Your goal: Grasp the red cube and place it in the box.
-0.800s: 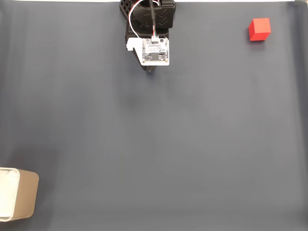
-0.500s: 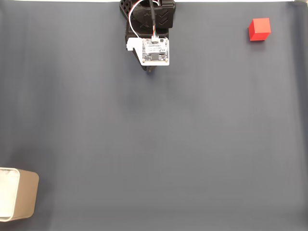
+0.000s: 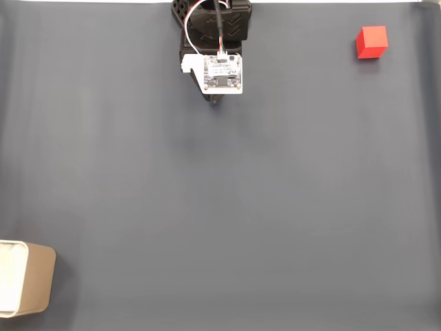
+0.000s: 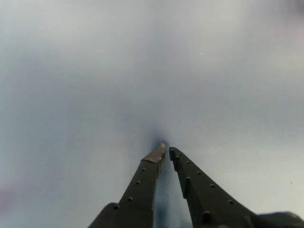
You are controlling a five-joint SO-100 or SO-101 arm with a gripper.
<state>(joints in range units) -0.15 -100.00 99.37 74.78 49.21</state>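
Note:
The red cube rests on the dark grey mat at the top right of the fixed view. The box, tan with a white inside, sits at the bottom left corner, partly cut off by the frame edge. The arm stands folded at the top middle, far from both. Its gripper tip pokes out just below the white camera board. In the wrist view the gripper points at bare mat, its two dark fingers nearly touching at the tips with nothing between them.
A dark grey mat covers the whole table. A white strip runs along its far edge at the top of the fixed view.

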